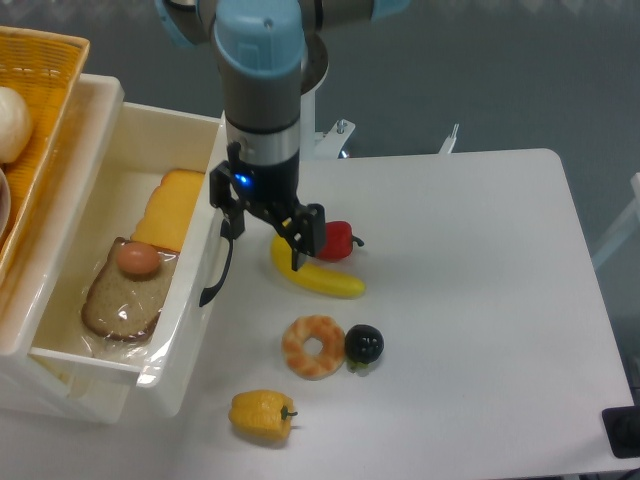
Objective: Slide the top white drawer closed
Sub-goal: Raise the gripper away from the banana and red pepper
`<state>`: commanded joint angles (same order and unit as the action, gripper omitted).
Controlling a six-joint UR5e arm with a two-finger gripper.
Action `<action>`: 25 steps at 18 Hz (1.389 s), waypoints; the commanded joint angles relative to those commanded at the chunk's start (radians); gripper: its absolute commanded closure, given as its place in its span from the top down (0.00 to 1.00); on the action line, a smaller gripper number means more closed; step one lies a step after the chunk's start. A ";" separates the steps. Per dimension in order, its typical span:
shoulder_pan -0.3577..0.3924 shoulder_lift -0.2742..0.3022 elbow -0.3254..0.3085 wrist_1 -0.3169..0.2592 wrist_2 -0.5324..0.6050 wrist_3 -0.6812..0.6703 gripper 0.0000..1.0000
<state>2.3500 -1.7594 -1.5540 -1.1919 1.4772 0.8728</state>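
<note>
The top white drawer [186,335] stands pulled far out at the left, its front facing the table's middle. On that front sits a black arched handle [216,272]. Inside the drawer lie a slice of bread [115,305], a brown egg [138,259] and a yellow cheese slice [171,207]. My gripper [266,240] hangs just right of the drawer front, open, with nothing between its fingers. Its left finger [232,222] is at the upper end of the handle, close to the front wall; touching or apart, I cannot tell. The right finger [301,250] hovers over the banana.
A banana [325,282] and a red pepper [340,240] lie just right of the gripper. A ring-shaped pastry [312,347], a dark round fruit [364,345] and a yellow pepper [262,415] sit nearer the front. An orange wicker basket [45,75] sits above the drawer at far left.
</note>
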 joint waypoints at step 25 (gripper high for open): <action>0.026 -0.180 0.006 0.034 0.101 -0.293 1.00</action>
<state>2.3762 -1.9389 -1.5478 -1.1582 1.5785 0.5801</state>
